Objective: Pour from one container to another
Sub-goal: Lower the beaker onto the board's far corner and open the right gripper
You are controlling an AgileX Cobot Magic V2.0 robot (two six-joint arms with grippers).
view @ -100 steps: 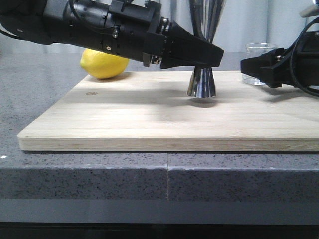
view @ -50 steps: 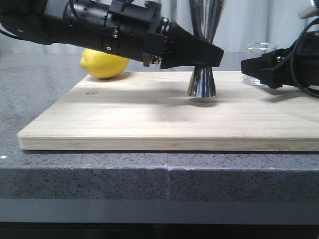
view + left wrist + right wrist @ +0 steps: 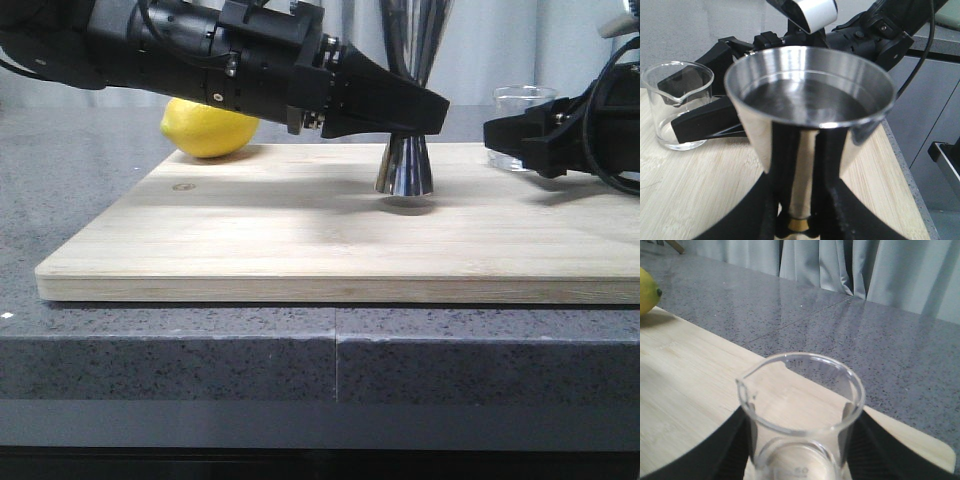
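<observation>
A wooden board (image 3: 300, 230) lies on the grey speckled table (image 3: 60, 210); everything else is placed from it.

The jigger (image 3: 404, 168) stands upright on the board, about mid-width and toward its far edge. The left hand (image 3: 425, 110) reaches in from the left above the board and is closed on the jigger's waist. In the left wrist view its two dark fingers (image 3: 767, 200) press against either side of the gold band, with the jigger's (image 3: 807, 115) upper cup wide and shiny above them. The inside of the cup reflects darkly; whether it holds liquid cannot be told.

The beaker (image 3: 522, 110) stands on the board near its far right corner, well apart from the jigger. The right hand (image 3: 500, 135) comes in from the right, and its fingers sit on either side of the beaker. In the right wrist view the black fingers (image 3: 727, 450) flank the beaker's (image 3: 800, 405) glass walls low down, seemingly touching them, so the hand appears closed around it. The beaker is upright, its lip turned toward the board's left side, and it looks empty.

A lemon (image 3: 208, 130) rests at the board's far left corner, behind the left arm.
</observation>
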